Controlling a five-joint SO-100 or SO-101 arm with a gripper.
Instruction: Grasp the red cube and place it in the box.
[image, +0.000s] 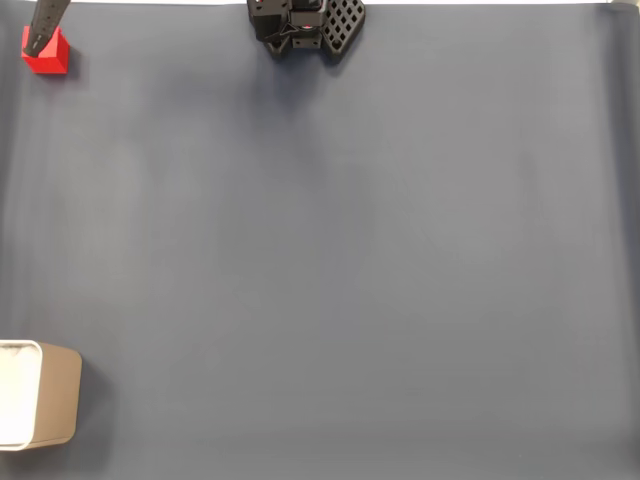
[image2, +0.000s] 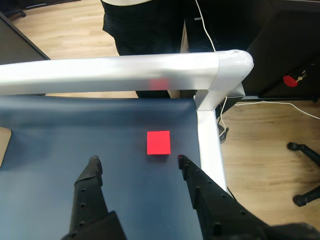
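Spread wide and holding nothing, the black two-finger pincer (image2: 137, 160) reaches up from the bottom of the wrist view, its two perforated plastic fingers (image2: 90, 187) angled outward so the gap between them looks broader than the small matte bright red cube (image2: 158, 142). That wide spread makes sense for an approach: the cube sits just beyond the tips, at about one o'clock from the gap's middle, nearer the right-hand finger than the left, so I judge the arm needs a small shift to the right and forward before closing.

The cube rests flat on the dark blue-grey table mat (image2: 75, 145), close to the table's corner, where the rounded white metal rail (image2: 125, 70) runs along the edge and bends down the right side. Being so near that rail, it leaves little room for the far finger, which could be why the pincer comes in from the open side of the mat.

In the fixed view the cube (image: 46, 55) lies at roughly ten o'clock, in the top left corner, with a dark finger tip (image: 42, 30) over it. The rounded tan-walled box with white rim and inside (image: 40, 395) stands at about eight o'clock, partly cut off by the left edge, well apart from the cube.

Beyond the rail, a wooden floor and a standing person's dark clothing show.
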